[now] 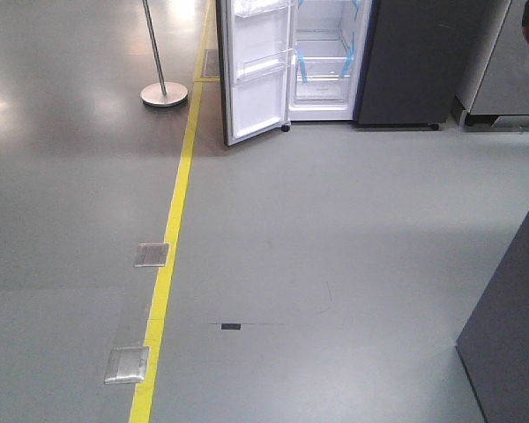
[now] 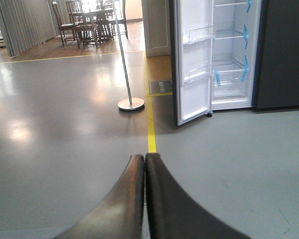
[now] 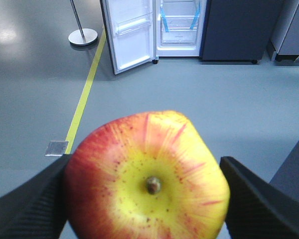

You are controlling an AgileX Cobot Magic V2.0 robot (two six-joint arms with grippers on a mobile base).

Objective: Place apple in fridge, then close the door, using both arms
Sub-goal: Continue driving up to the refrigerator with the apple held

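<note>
The red and yellow apple (image 3: 147,177) fills the right wrist view, stem end toward the camera, with my right gripper (image 3: 147,191) shut on it, one black finger on each side. My left gripper (image 2: 144,162) is shut with nothing between its fingers, hanging over the grey floor. The dark grey fridge (image 1: 406,62) stands far ahead at the top of the front view, also the fridge (image 2: 284,50) and the fridge (image 3: 234,30). Its door (image 1: 256,66) is swung wide open to the left, white inside with clear bins; the door (image 2: 193,59) and the door (image 3: 129,32) show likewise. White shelves with blue tape show inside.
A yellow floor line (image 1: 172,238) runs toward the door's left. A pole on a round base (image 1: 164,92) stands left of it. Metal floor plates (image 1: 128,364) lie along the line. A grey cabinet (image 1: 511,344) stands near right, another appliance (image 1: 511,62) far right. Chairs and a table (image 2: 89,20) stand far left.
</note>
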